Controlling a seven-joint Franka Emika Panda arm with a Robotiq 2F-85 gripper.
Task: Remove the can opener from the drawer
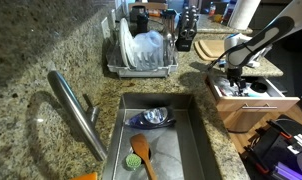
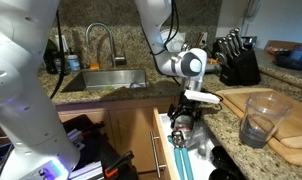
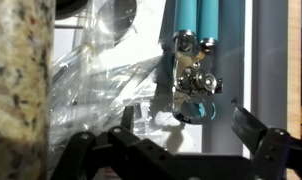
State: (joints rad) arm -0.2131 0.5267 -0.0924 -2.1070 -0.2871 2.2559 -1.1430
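Note:
The drawer (image 1: 255, 108) stands open below the granite counter, with tan wooden sides (image 2: 157, 140) and a white inside (image 3: 236, 50). The can opener (image 3: 195, 72) lies in it, its metal head toward the camera and its teal handles pointing away. It also shows in an exterior view (image 2: 180, 152). My gripper (image 3: 186, 125) is open and hangs just above the opener's head, one finger on each side, not touching it. In both exterior views the gripper (image 1: 236, 74) (image 2: 181, 120) reaches down into the drawer.
Crumpled clear plastic (image 3: 96, 80) lies in the drawer beside the opener. A sink (image 1: 196, 130) with a bottle and a spatula, a dish rack (image 1: 141, 55), a knife block (image 2: 236, 65) and a cutting board (image 2: 281, 130) with a glass (image 2: 259, 118) surround the drawer.

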